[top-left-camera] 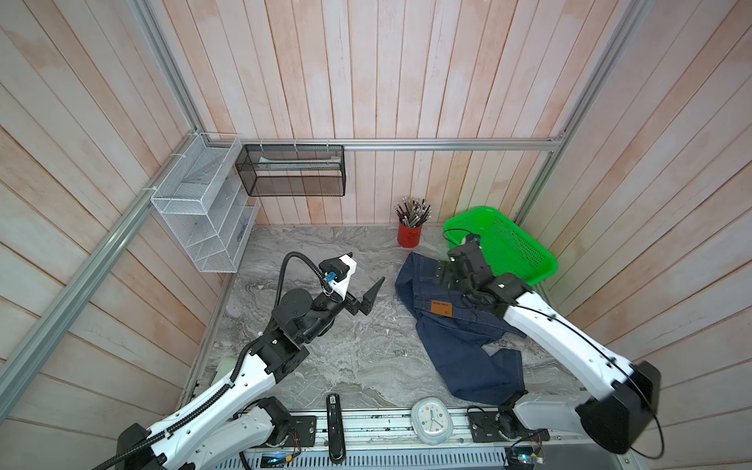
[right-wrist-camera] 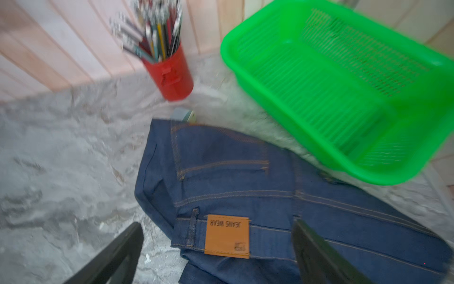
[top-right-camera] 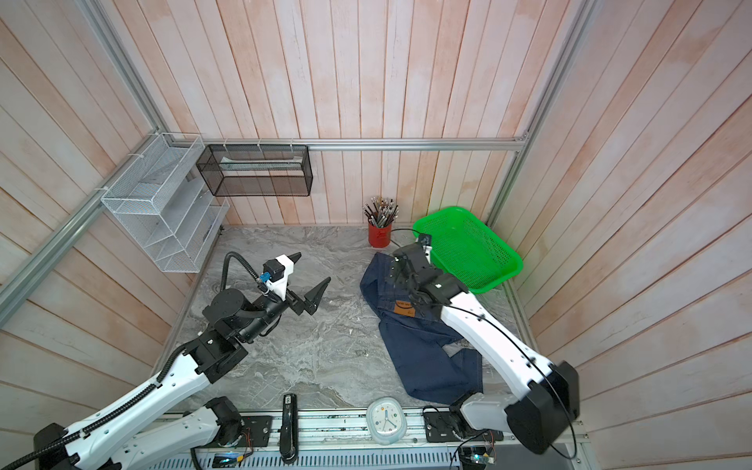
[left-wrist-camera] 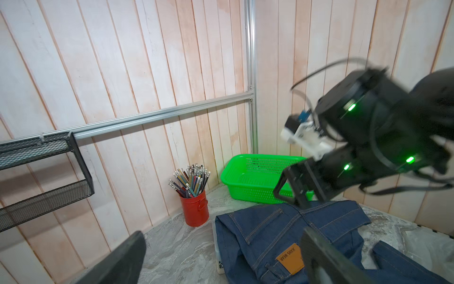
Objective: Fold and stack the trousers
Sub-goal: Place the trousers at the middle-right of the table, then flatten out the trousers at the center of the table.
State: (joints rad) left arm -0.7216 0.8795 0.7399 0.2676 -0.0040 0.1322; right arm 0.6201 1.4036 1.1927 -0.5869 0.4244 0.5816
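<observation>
The trousers (top-left-camera: 460,337) (top-right-camera: 423,350) are dark blue jeans lying loosely folded on the right side of the marble table (top-left-camera: 325,358), with the tan leather patch (right-wrist-camera: 227,236) facing up. My right gripper (right-wrist-camera: 217,225) (top-left-camera: 443,273) is moving fast, open, well above the waistband end, and its fingers (left-wrist-camera: 280,189) hold nothing. The left gripper (top-left-camera: 366,268) (top-right-camera: 313,268) (left-wrist-camera: 222,233) is open and empty above the bare table, left of the jeans (left-wrist-camera: 258,233).
Behind the jeans, a red cup of pencils (top-left-camera: 409,235) and a green basket (top-left-camera: 517,244) stand at the back right. A white wire rack (top-left-camera: 203,211) and black mesh shelf (top-left-camera: 293,171) hang at the left rear. A clock (top-left-camera: 431,421) and stapler (top-left-camera: 335,427) lie on the front rail.
</observation>
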